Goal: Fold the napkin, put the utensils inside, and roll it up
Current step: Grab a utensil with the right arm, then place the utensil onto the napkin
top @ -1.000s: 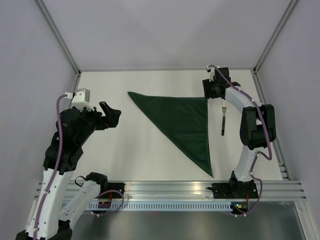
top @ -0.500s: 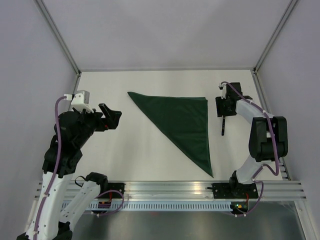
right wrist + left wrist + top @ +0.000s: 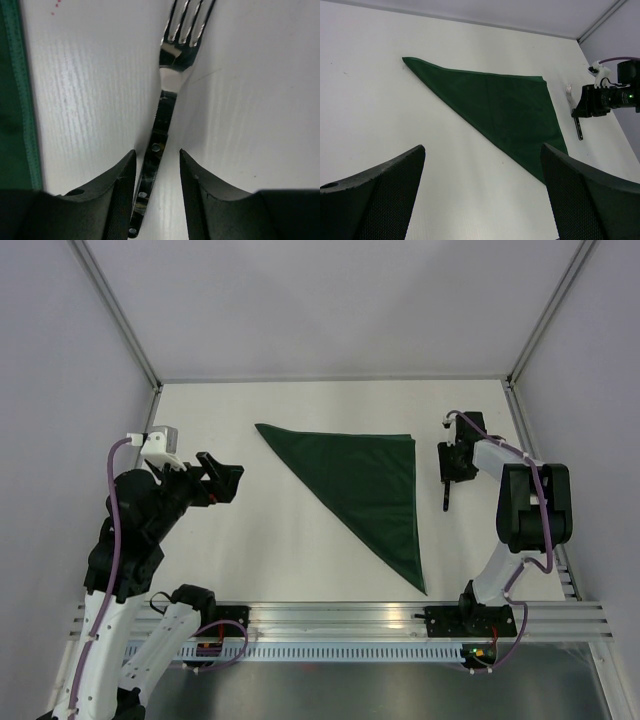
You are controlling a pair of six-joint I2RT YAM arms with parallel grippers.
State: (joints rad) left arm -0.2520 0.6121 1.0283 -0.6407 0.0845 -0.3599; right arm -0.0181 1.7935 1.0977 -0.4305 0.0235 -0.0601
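A white table (image 3: 250,540) sits boxed by pale lilac-grey walls (image 3: 330,300) (aluminium posts (image 3: 114,310) at the corners), evenly lit.

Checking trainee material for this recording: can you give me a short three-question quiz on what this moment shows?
1. True or false: the napkin lies folded into a triangle.
2. Which one straddles the fork: A, the left end effector, or B, the right end effector?
3. Fill in: by the robot's own sides, the napkin lies to the fork's ___.
Key: 1 true; 2 B; 3 left.
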